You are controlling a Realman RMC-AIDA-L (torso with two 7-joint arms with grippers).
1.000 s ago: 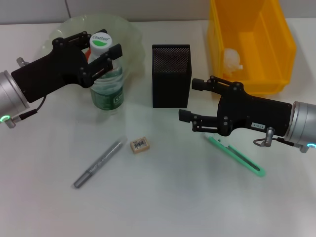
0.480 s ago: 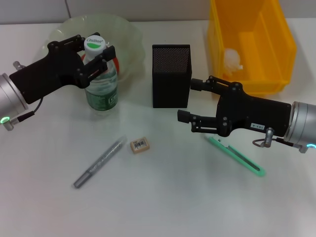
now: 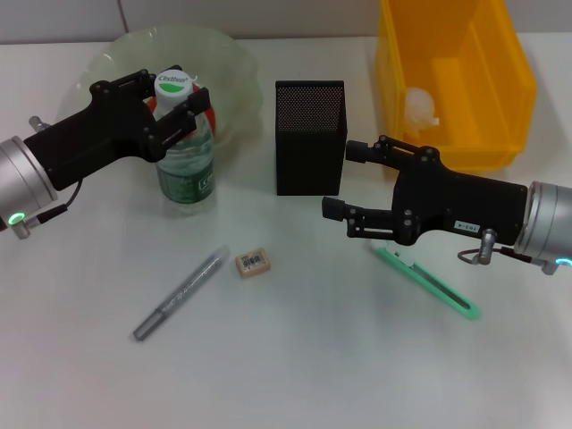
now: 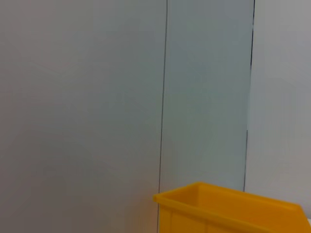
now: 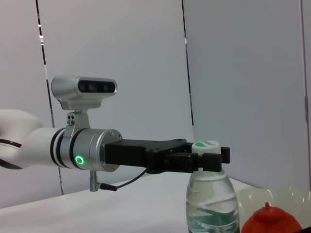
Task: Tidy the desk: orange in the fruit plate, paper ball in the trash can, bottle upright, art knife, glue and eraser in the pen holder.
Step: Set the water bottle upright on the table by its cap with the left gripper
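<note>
The clear bottle (image 3: 186,156) with its white cap stands upright on the desk (image 3: 313,357), right in front of the fruit plate (image 3: 214,49). My left gripper (image 3: 172,94) is shut on the bottle's neck, which also shows in the right wrist view as bottle (image 5: 210,204). The orange (image 5: 269,221) lies in the plate (image 5: 296,199), mostly hidden behind the bottle in the head view. The paper ball (image 3: 420,107) sits in the yellow trash can (image 3: 514,98). My right gripper (image 3: 344,183) hangs open beside the black pen holder (image 3: 309,136), over the white tip of the mint-green art knife (image 3: 433,288). The glue (image 3: 179,295) and the eraser (image 3: 253,263) lie on the desk.
The left wrist view shows only a wall and the rim of the trash can (image 4: 228,211). The pen holder stands between the plate and the trash can. Bare white tabletop stretches along the front edge.
My left gripper has shifted the bottle slightly left and lowered it a little. The right arm, knife, glue and eraser have not moved.
</note>
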